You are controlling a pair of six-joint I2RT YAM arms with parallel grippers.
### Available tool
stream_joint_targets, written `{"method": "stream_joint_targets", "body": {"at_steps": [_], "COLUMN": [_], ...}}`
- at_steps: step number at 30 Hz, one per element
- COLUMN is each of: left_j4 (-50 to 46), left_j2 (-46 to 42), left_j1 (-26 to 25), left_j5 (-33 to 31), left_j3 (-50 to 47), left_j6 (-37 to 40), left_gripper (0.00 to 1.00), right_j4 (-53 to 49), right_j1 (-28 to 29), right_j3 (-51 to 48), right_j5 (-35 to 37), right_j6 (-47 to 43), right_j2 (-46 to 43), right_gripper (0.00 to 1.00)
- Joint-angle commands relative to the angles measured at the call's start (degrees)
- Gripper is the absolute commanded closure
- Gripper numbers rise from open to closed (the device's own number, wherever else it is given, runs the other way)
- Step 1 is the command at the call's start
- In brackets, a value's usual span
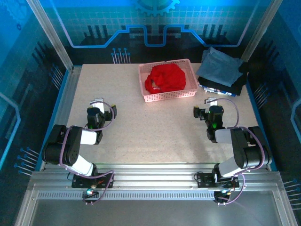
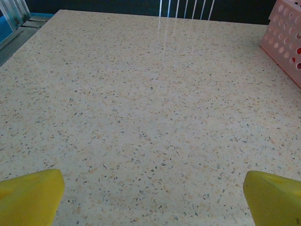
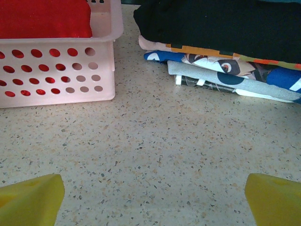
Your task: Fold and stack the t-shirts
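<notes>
A crumpled bright red t-shirt (image 1: 165, 78) lies inside the pink mesh basket (image 1: 168, 96) at the back middle of the table; its red cloth (image 3: 44, 19) shows over the basket rim. A stack of folded shirts (image 1: 221, 71), grey-blue on top of dark ones, sits at the back right; its printed layers (image 3: 221, 66) face the right wrist camera. My left gripper (image 1: 97, 104) hovers at the left, open, yellow fingertips (image 2: 30, 195) wide apart over bare table. My right gripper (image 1: 210, 104) stands open in front of the stack, nothing between its fingertips (image 3: 275, 200).
The speckled tabletop (image 1: 150, 127) stretches between the two arms. The basket's corner (image 2: 287, 37) shows at the right edge of the left wrist view. Metal frame posts (image 1: 49, 33) and blue walls bound the back and sides.
</notes>
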Motion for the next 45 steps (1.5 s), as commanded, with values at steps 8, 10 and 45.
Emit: {"method": "stream_joint_targets", "body": {"at_steps": [8, 10, 45], "left_j4": [-31.0, -45.18, -84.37], "left_j2": [-14.66, -18.37, 33.53], "left_j1": [-1.6, -2.17, -12.97], "left_j5": [-3.23, -2.35, 26.07], "left_j3": [13.05, 20.73, 80.83], "left_j6": [-0.61, -3.95, -36.48], "left_gripper": [0.01, 0.01, 0.28], "right_j4": [-41.54, -54.46, -89.88], "right_j1": [2.46, 3.14, 17.38], "right_j3": [19.51, 26.37, 108.92], "right_j5": [3.57, 2.36, -15.33], "right_j6": [5.71, 8.95, 24.05], "right_j2": [-12.19, -14.68, 50.22], "right_gripper": [0.0, 0.0, 0.04]}}
